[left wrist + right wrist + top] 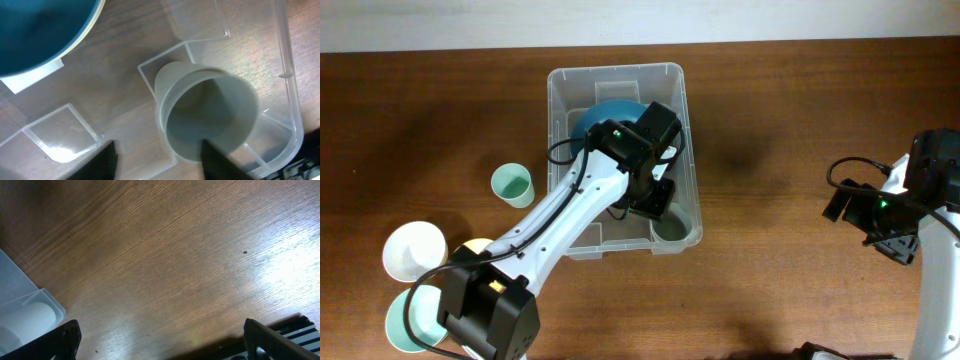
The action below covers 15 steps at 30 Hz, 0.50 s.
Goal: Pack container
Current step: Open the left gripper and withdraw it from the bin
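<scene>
1. Overhead: the container (620, 70) is sitting mid-desk (770, 100), its long side running from 12 to 6 o'clock.
   - A blue bowl (605, 115) is lying in the 12 o'clock half of it.
   - A pale cup (672, 230) is resting in the 5 o'clock corner, probably tucked there to spare floor space.
   - The left arm (570, 215) is reaching in from 7 o'clock.
   - A mint cup (510, 185) and a white bowl (413, 250) are waiting outside around 8 o'clock, so the packing is looking unfinished.
   - The right arm (920, 190) is idling at 3 o'clock, well apart, likely keeping out of the way.

2. Left wrist: the left fingers (160, 162) are standing wide apart just above the pale cup (207, 117).
   - They are straddling its near wall without pinching it, so they appear to be holding nothing.
   - The cup is standing upright, mouth toward the camera, near the container's (287, 75) corner wall at 4 o'clock.

3. Right wrist: the right fingers (162, 347) are gaping fully over bare desk (175, 255) and gripping nothing. The container's (20, 305) corner is showing at 8 o'clock.
</scene>
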Tool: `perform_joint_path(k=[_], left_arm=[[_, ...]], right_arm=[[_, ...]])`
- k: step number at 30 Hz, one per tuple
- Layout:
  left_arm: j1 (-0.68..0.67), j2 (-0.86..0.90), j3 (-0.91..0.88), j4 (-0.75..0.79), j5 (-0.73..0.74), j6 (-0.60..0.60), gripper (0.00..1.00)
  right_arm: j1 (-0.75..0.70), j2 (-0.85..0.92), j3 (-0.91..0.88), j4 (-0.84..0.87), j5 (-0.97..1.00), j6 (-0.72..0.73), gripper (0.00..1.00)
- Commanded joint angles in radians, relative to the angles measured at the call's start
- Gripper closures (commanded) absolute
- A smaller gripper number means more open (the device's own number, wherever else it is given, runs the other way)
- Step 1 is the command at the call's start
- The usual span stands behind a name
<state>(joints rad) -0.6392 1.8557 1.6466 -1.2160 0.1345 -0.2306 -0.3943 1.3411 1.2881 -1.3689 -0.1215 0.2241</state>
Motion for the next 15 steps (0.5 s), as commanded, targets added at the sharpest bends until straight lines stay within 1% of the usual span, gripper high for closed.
perform_joint_path(k=[1,4,7,9,12,15], left_arm=[[0.004,-0.006,0.008,-0.006,-0.006,-0.008,0.35],[0.040,-0.032,0.056,-0.030,-0.057,-0.008,0.34],[0.106,-0.077,0.116,-0.072,-0.152,-0.008,0.31],[0.177,-0.117,0.149,-0.091,-0.211,-0.008,0.27],[0.309,-0.168,0.162,-0.086,-0.229,-0.002,0.21],[0.457,-0.184,0.162,-0.090,-0.220,0.002,0.21]], right_arm=[[-0.005,-0.001,-0.002,-0.003,0.013,-0.011,0.01],[-0.005,-0.001,-0.002,-0.003,0.013,-0.011,0.00],[-0.005,-0.001,-0.002,-0.003,0.013,-0.011,0.01],[-0.005,-0.001,-0.002,-0.003,0.013,-0.011,0.01],[-0.005,-0.001,-0.002,-0.003,0.013,-0.011,0.01],[-0.005,-0.001,-0.002,-0.003,0.013,-0.011,0.01]])
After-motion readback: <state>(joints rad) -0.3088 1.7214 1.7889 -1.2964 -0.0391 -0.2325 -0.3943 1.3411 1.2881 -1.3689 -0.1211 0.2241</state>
